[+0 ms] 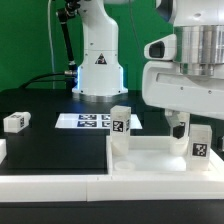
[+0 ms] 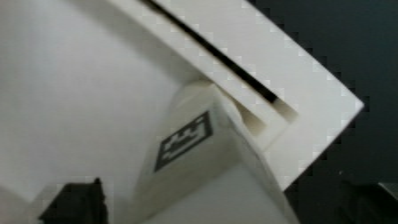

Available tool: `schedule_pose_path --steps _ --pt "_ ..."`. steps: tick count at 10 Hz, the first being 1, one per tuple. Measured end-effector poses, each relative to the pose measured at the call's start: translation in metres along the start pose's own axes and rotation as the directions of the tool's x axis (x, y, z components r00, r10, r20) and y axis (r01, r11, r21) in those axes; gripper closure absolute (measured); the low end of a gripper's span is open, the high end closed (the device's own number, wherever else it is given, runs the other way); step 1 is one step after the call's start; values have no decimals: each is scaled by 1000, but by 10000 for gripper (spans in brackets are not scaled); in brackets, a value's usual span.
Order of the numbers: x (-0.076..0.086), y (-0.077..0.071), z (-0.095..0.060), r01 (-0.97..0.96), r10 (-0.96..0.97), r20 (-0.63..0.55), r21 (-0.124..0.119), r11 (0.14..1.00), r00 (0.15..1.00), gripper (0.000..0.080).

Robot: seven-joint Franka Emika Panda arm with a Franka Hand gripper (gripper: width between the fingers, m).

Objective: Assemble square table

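– Wrist view: how's the gripper [image 2: 221, 204]?
– Jaws wide, holding nothing, astride a small white tagged plastic block leg [image 2: 189, 140] on the large white square rimmed plastic panel [image 1: 150, 168].
– Handling?
– Probably light, stiff, slick; pinch its flat sides.

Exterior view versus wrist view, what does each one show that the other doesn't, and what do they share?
Only the exterior view: the arm's base, the marker board, a loose leg off the panel at the exterior view's left, and a second leg upright on a panel corner. Only the wrist view: the fingertips standing wide apart, and a dark groove along the panel's rim. Both: the square panel, the tagged leg, and the open end effector beside it.
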State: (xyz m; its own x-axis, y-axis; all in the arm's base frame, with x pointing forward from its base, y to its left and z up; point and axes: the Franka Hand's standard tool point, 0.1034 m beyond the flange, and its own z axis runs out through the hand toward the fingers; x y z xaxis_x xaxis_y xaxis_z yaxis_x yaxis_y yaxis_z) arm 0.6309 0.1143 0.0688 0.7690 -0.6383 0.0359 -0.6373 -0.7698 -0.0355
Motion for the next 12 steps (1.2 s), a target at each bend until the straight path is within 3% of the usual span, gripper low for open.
schedule_pose_path --steps 2,4,5,6,12 --pt "-2 -2 1 203 -203 -10 -15 979 979 150" --pt "-2 -2 1 173 -173 -10 -14 985 985 160" --pt "-2 -2 1 160 -160 -10 -14 987 987 347" --pt "-1 -1 1 128 -128 -12 -15 992 992 470" --pt "10 15 0 -56 55 -16 -45 997 998 469"
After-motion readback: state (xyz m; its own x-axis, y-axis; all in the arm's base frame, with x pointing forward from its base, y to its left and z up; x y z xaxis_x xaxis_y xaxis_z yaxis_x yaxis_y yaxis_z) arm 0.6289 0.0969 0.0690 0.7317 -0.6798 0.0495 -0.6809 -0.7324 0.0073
